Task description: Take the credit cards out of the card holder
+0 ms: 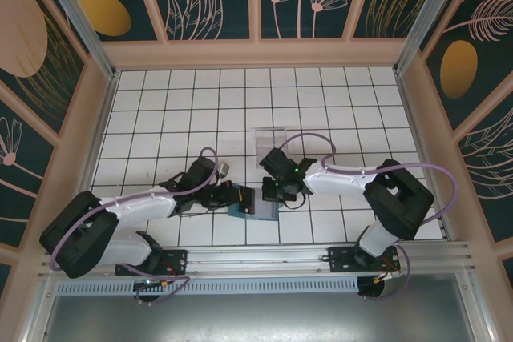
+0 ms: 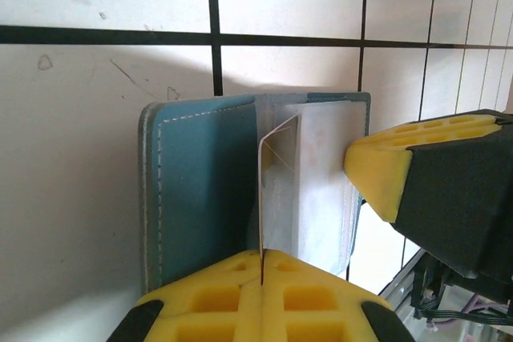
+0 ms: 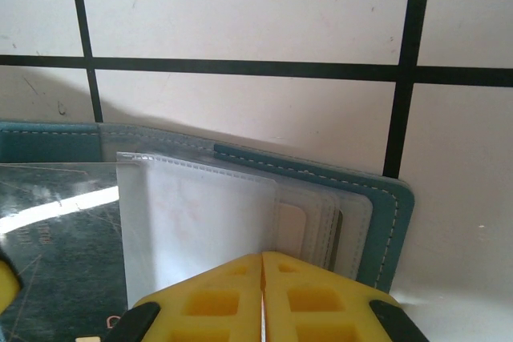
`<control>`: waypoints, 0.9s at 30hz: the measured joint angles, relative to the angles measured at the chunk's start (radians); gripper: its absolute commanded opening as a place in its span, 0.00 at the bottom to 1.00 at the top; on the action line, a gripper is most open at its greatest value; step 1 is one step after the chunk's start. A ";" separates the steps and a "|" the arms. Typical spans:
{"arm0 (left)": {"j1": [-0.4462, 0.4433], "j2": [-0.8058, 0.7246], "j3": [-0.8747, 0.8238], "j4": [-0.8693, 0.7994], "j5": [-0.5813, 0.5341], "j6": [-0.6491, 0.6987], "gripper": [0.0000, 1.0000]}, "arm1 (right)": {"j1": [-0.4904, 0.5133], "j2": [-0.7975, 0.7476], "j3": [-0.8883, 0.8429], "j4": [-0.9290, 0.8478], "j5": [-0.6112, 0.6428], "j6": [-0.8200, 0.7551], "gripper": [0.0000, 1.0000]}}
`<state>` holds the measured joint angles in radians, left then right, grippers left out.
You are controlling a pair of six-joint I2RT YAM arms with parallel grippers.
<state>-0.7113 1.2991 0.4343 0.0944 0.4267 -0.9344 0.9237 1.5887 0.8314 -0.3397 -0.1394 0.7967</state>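
Task status: extraction is begun, and as far as I can see no card is out yet. The card holder (image 1: 255, 203) lies open on the tiled surface (image 1: 200, 102), at 6 o'clock from the clear tray (image 1: 271, 138). I see no credit card lying free on the tiles around it. My left end effector (image 2: 262, 266) works from the holder's 9 o'clock side in the top view. Its yellow pads are pressed together on the near edge of a dark card (image 2: 276, 150), which stands nearly edge-on above the blue-grey interior. I cannot tell whether the card's far end has left its pocket. My right end effector (image 3: 262, 278) works from the 3 o'clock side. Its pads are likewise pressed together, pinching the edge of a clear sleeve (image 3: 196, 230) of the holder; I judge this anchors the holder. The dark card (image 3: 56, 238) held by my left end effector shows glossy at 9 o'clock from that sleeve. Remaining: draw the dark card fully clear, set it down, then repeat for any others.
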 measured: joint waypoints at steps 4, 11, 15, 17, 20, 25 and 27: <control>0.000 -0.027 0.039 -0.071 -0.032 0.043 0.03 | 0.000 0.000 0.006 -0.009 0.004 -0.006 0.09; 0.006 -0.047 0.117 -0.184 -0.083 0.124 0.02 | 0.000 0.000 0.020 -0.043 0.024 -0.008 0.09; 0.006 -0.048 0.185 -0.264 -0.108 0.194 0.00 | 0.000 -0.006 0.028 -0.062 0.034 -0.010 0.09; 0.006 -0.048 0.224 -0.294 -0.116 0.238 0.00 | -0.002 -0.016 0.031 -0.069 0.036 -0.011 0.10; 0.006 -0.048 0.282 -0.336 -0.123 0.324 0.00 | -0.010 -0.041 0.032 -0.072 0.037 -0.011 0.09; 0.006 -0.027 0.391 -0.416 -0.132 0.487 0.00 | -0.032 -0.089 0.032 -0.072 0.037 -0.011 0.09; 0.006 0.005 0.450 -0.449 -0.149 0.560 0.00 | -0.039 -0.108 0.032 -0.072 0.038 -0.011 0.09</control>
<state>-0.7055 1.3045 0.8845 -0.3546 0.2779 -0.3744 0.8845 1.4811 0.8635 -0.4114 -0.1017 0.7860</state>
